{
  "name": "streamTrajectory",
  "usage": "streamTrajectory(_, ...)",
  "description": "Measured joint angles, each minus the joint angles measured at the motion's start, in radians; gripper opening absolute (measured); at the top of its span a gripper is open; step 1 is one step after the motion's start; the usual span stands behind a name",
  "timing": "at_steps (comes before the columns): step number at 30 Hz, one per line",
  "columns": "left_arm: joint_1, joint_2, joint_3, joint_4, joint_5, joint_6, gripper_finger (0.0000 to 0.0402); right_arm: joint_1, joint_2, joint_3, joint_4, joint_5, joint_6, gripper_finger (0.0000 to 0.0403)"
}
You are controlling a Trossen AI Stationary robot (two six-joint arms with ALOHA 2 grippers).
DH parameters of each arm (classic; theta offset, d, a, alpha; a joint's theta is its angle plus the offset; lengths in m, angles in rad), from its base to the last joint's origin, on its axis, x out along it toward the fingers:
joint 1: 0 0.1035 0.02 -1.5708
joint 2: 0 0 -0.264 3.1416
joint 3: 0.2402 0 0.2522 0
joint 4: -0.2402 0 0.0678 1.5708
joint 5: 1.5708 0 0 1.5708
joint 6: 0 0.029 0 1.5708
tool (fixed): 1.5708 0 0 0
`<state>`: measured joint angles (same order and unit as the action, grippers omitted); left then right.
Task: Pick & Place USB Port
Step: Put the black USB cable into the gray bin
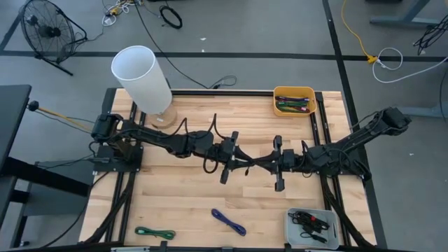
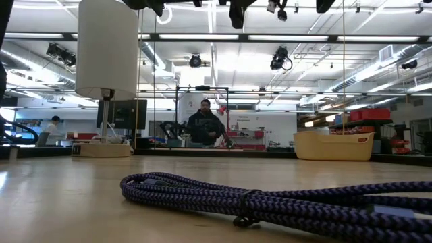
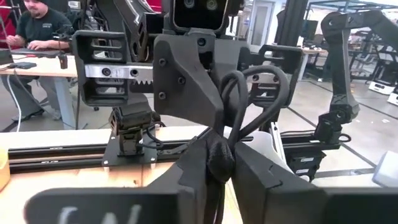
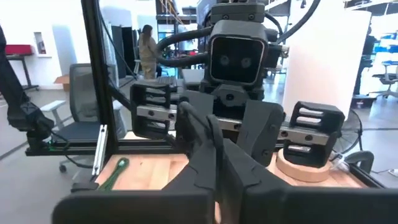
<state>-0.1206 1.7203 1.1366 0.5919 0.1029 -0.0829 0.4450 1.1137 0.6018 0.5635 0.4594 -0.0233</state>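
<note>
the two grippers meet nose to nose above the table's middle, a black cable [image 1: 253, 166] strung between them: the left gripper [image 1: 228, 159] pinches its coiled end, the right gripper [image 1: 278, 165] pressed together. beyond the right gripper sits a yellow bin [image 1: 295, 101].

White lamp [image 1: 142, 77] stood at table's [image 1: 189, 203] far-left corner; floor fan [image 1: 47, 29] beyond it, person [image 2: 206, 126] seated in bkgd.

One camera looks straight down on the surface [image 1: 196, 189]. One sits low by the cord [image 2: 270, 199]. The wrist cameras face each other closely.
</note>
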Motion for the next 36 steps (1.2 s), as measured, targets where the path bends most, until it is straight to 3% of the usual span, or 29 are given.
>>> streamTrajectory(9, -0.008, 0.0, 0.0, -0.005, 0.007, -0.014, 0.0132, 0.01, -0.031, 0.0, -0.079, 0.018, 0.021, 0.0002)
streamTrajectory(15, -0.011, -0.022, 0.001, -0.1, 0.063, -0.011, 0.0138, 0.072, -0.16, 0.0, -0.347, 0.061, 0.155, 0.0001)
streamTrajectory(19, -0.015, -0.073, 0.0, -0.301, 0.063, -0.013, 0.0139, 0.147, -0.278, 0.0, -0.58, 0.026, 0.35, 0.0001)
streamTrajectory(24, -0.027, -0.126, 0.0, -0.504, 0.06, -0.061, 0.0139, 0.236, -0.368, 0.0, -0.836, -0.179, 0.667, 0.0001)
streamTrajectory(29, -0.043, -0.147, 0.0, -0.599, 0.061, -0.104, 0.014, 0.34, -0.329, 0.0, -0.973, -0.46, 1.038, 0.0)
streamTrajectory(33, -0.059, -0.146, 0.0, -0.624, 0.06, -0.115, 0.014, 0.43, -0.241, 0.0, -0.951, -0.555, 1.312, 0.0)
streamTrajectory(36, -0.064, -0.144, 0.0, -0.645, 0.059, -0.115, 0.014, 0.491, -0.167, 0.0, -0.955, -0.584, 1.393, 0.0)
